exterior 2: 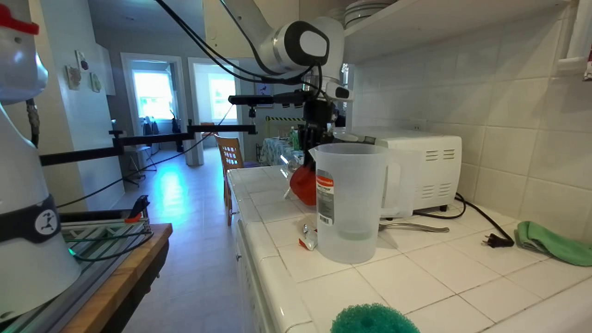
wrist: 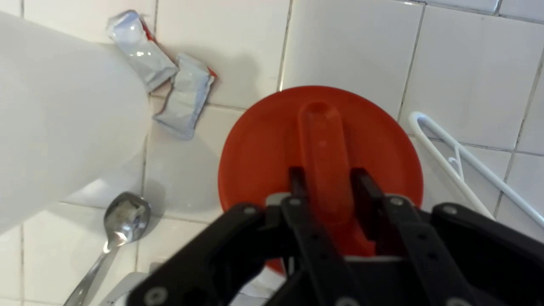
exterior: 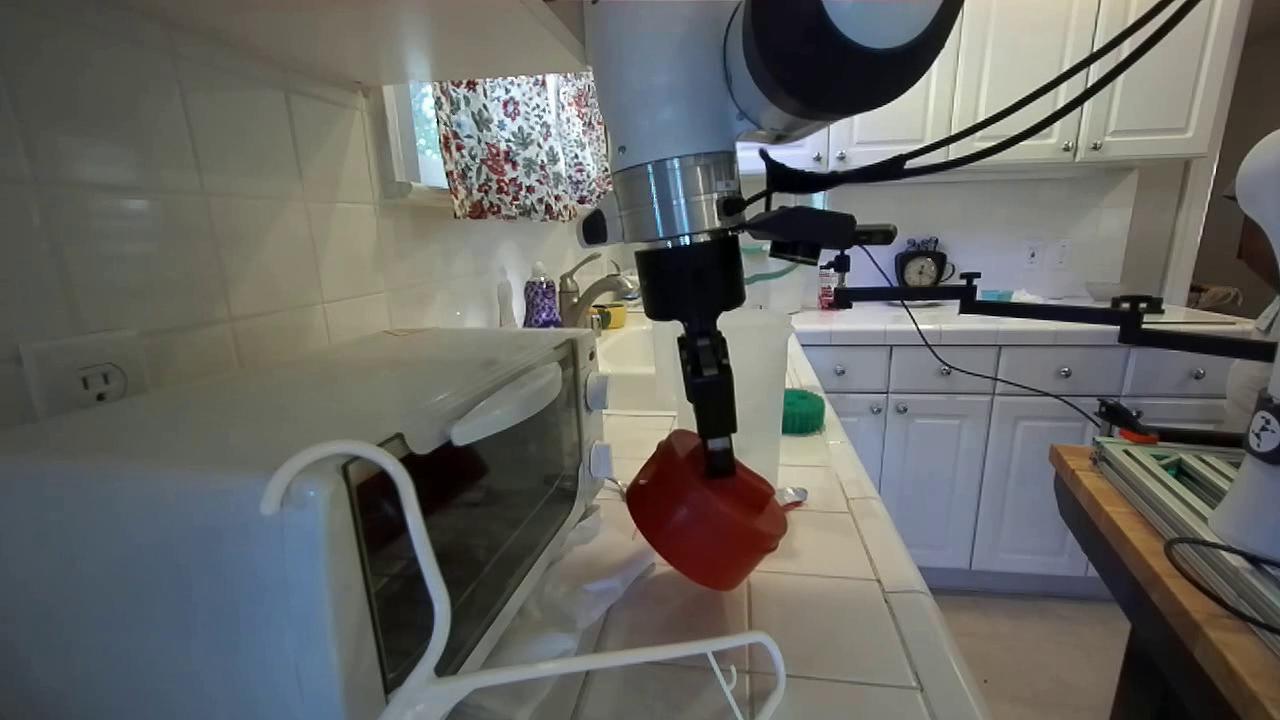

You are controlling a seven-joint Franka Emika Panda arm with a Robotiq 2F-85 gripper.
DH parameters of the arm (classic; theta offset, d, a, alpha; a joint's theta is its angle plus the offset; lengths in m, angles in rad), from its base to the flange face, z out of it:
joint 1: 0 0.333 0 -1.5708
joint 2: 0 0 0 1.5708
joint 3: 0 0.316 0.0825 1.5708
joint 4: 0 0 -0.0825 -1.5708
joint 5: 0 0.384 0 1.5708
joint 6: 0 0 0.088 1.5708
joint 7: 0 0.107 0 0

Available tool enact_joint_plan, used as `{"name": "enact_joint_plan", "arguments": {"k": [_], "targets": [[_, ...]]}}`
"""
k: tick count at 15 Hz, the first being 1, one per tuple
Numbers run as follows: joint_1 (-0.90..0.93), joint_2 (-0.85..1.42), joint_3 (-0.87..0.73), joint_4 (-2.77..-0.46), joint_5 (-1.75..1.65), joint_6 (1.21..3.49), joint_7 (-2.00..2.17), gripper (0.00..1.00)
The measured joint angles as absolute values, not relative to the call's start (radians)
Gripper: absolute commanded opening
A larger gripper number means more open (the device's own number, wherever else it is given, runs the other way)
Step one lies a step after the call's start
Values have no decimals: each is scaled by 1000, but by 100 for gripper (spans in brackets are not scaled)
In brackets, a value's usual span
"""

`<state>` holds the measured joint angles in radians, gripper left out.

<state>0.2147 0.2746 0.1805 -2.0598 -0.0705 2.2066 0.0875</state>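
White toaster oven (exterior 2: 430,171) sitting near the hand (wrist: 328,180) on the tiled tabletop (exterior 2: 407,277). Wrist view's got two little foil packets (wrist: 185,95), a metal spoon (wrist: 126,217) and a big frosted pitcher (wrist: 63,110) all off to the left of the hand, white plastic hanger (exterior: 600,662) on its right. Green scrubber (exterior 2: 373,319) is beyond the pitcher, well away from the hand.
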Motion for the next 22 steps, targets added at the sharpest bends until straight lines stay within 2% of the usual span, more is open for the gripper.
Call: {"name": "enact_joint_plan", "arguments": {"k": [11, 12, 13, 19, 22], "targets": [[219, 282, 173, -2060, -109, 2227, 96, 8], [219, 284, 172, -2060, -109, 2228, 96, 47], [219, 284, 171, -2060, -110, 2229, 96, 58], [219, 285, 165, -2060, -113, 2229, 96, 99], [219, 285, 164, -2060, -122, 2232, 102, 100]]}}
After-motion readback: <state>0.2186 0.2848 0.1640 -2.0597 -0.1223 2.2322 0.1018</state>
